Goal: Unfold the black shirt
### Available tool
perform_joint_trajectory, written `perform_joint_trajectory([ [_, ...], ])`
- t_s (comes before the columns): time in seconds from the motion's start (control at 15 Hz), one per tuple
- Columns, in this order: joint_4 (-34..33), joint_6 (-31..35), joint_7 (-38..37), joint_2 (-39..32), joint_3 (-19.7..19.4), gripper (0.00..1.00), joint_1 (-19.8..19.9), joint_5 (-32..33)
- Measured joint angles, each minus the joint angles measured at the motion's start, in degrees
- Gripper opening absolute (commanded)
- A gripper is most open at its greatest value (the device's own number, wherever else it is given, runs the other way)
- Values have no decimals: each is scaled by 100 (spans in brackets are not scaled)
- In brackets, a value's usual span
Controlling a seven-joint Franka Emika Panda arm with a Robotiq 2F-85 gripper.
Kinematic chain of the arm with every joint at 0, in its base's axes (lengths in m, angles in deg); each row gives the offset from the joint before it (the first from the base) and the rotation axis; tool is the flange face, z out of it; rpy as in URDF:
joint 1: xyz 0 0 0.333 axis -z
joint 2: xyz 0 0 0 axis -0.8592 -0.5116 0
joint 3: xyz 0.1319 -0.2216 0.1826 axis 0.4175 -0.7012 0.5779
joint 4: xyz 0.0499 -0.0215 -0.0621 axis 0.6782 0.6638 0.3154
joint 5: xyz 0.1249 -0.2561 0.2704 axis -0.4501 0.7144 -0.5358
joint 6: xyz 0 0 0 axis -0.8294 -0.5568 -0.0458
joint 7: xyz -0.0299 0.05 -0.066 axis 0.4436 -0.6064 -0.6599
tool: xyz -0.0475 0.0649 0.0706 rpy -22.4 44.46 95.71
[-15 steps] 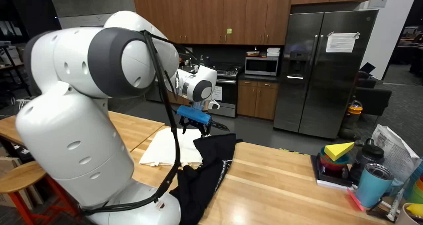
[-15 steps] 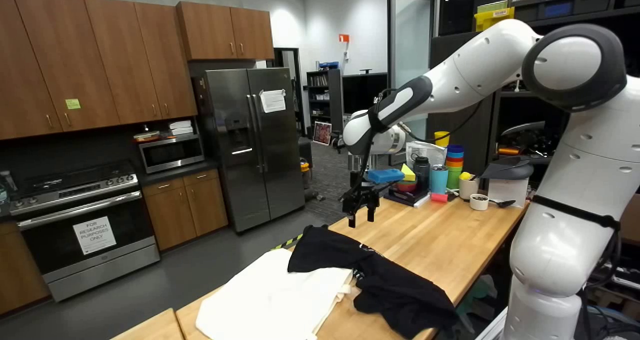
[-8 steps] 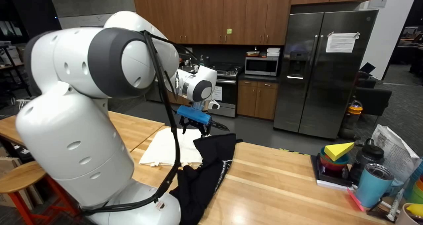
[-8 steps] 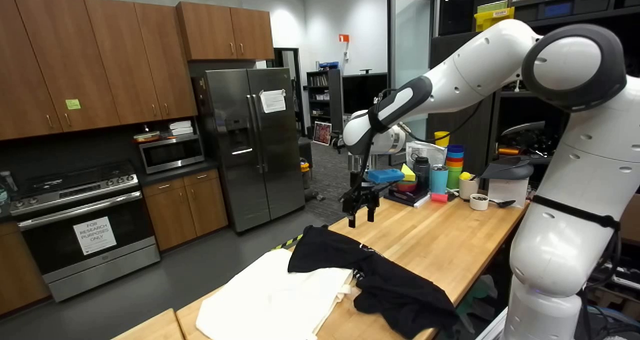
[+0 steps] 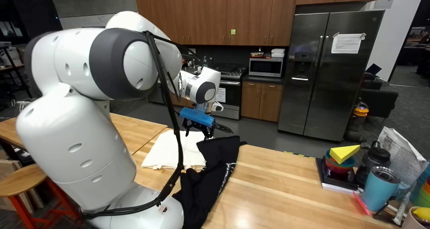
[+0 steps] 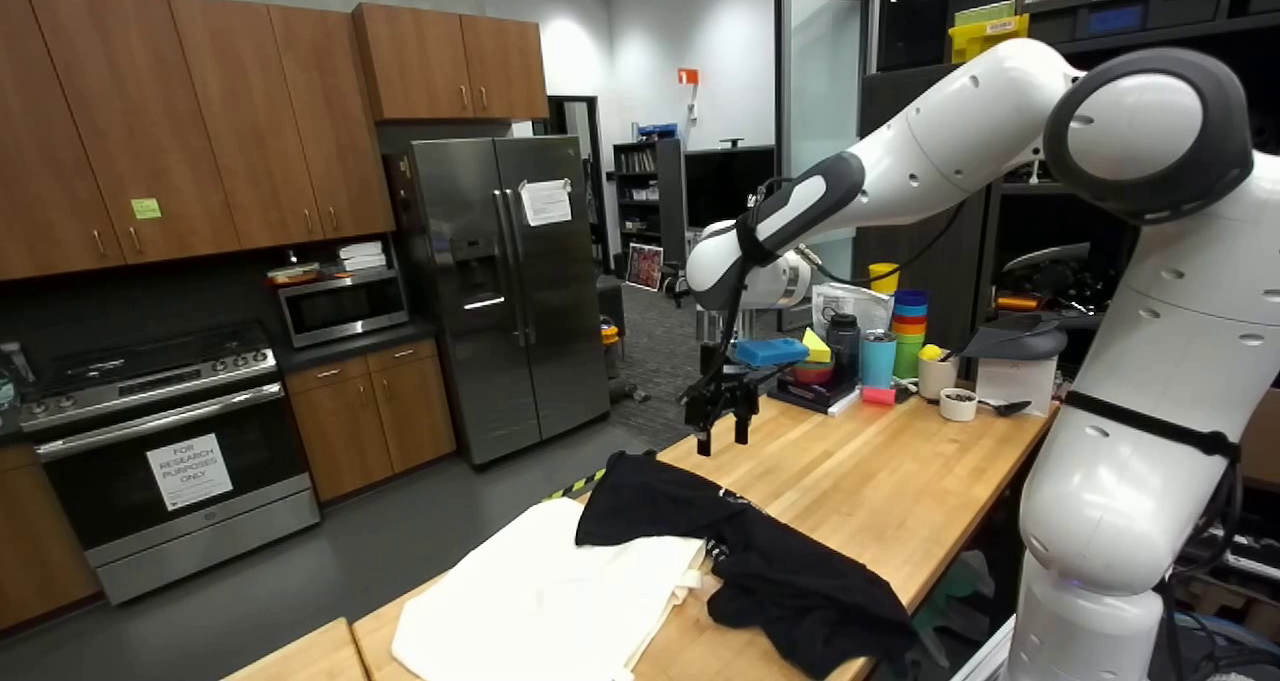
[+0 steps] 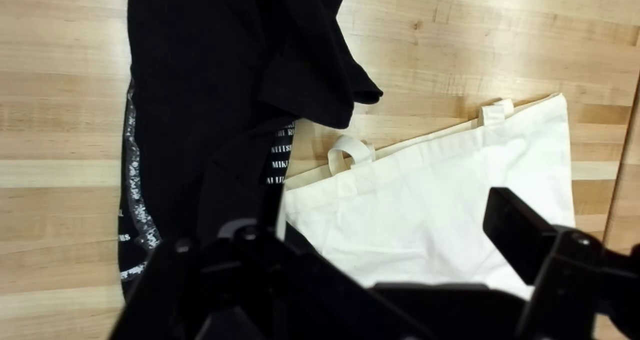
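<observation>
We find a cluster of containers at one end of the wooden table: nested bowls topped by a tilted yellow wedge, a black water bottle, a light-blue tumbler and stacked plastic cups. In an exterior view we note a beige cup with a yellow item at its mouth and, beside it, a small white bowl holding dark pieces too small to identify. A cream tote bag lies flat, well apart from that cluster; we cannot tell its contents.

We record the jaws of the Robotiq gripper as standing wide apart, with nothing gripped between the fingers. In an exterior view we see them hang above the table; in the wrist view the tote bag shows through the gap.

We locate the black shirt on the table between the tote bag and the cluster, rumpled and folded over itself (its white lettering is only partly legible to us). One end overlaps the tote bag; the other reaches the table edge near the robot's base.

As to obstruction, we observe a black cable crossing in front of the tote bag in an exterior view, and the base hiding part of the shirt. Behind the table we list a stove, a microwave and a refrigerator.
</observation>
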Motion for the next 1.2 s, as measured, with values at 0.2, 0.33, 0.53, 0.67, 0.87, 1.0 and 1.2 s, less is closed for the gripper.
perform_joint_trajectory([
  [0.2, 0, 0, 0, 0, 0, 100, 0, 0],
  [0.33, 0, 0, 0, 0, 0, 100, 0, 0],
  [0.53, 0, 0, 0, 0, 0, 100, 0, 0],
  [0.67, 0, 0, 0, 0, 0, 100, 0, 0],
  [0.87, 1, 0, 0, -3, 13, 100, 10, 0],
  [1.0, 3, 38, -19, -7, 63, 100, 20, 0],
  [1.2, -12, 173, -192, -9, 195, 100, 20, -47],
])
